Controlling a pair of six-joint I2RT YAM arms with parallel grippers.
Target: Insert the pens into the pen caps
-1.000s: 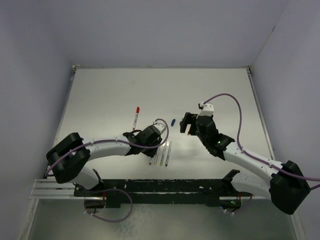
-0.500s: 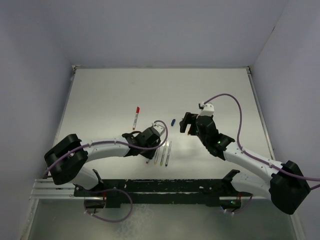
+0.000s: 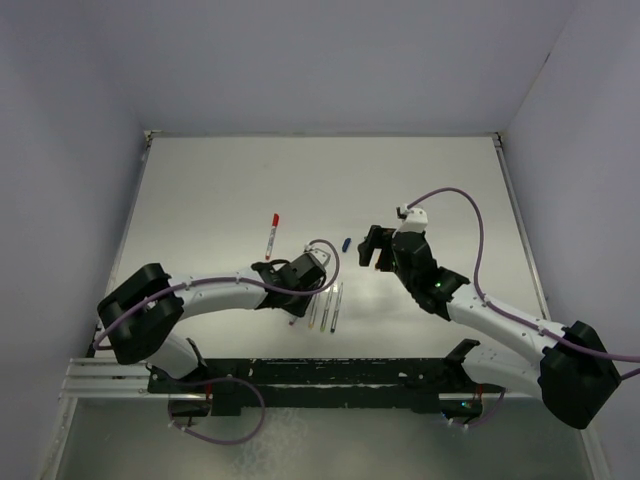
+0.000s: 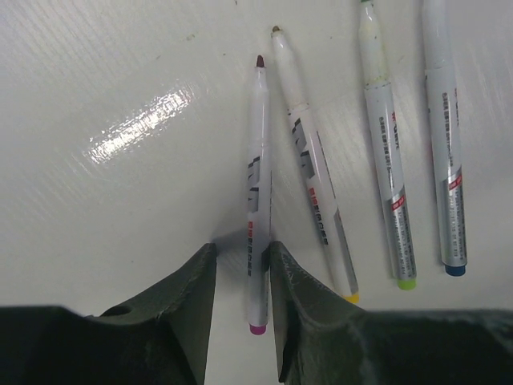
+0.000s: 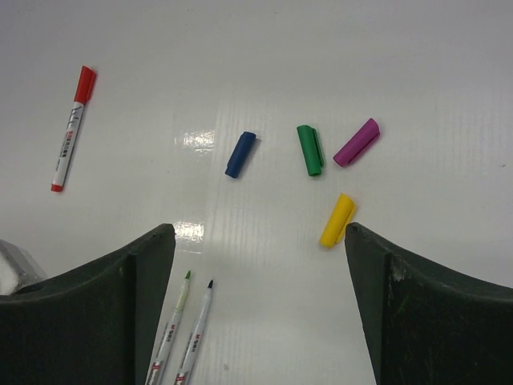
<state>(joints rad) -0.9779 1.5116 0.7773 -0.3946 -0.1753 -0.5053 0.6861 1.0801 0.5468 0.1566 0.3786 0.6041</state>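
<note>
Nearest to the bases, the left gripper is held low over the table. Its fingers are narrowly spread, and the purple pen lies flat between them with its tip pointing away. The finger on the right of the wrist view is seen touching the barrel, while a thin shadowed gap shows at the other side, so a pinch cannot be confirmed. Just beside it, to the right in this view, the yellow pen, green pen and blue pen are laid uncapped. Farther out, the right gripper is spread wide and nothing is held in it. The yellow cap lies just beside the finger on the right of its view. Beyond it are seen the blue cap, green cap and purple cap, none touching. Well to the left lies the red pen, capped.
</note>
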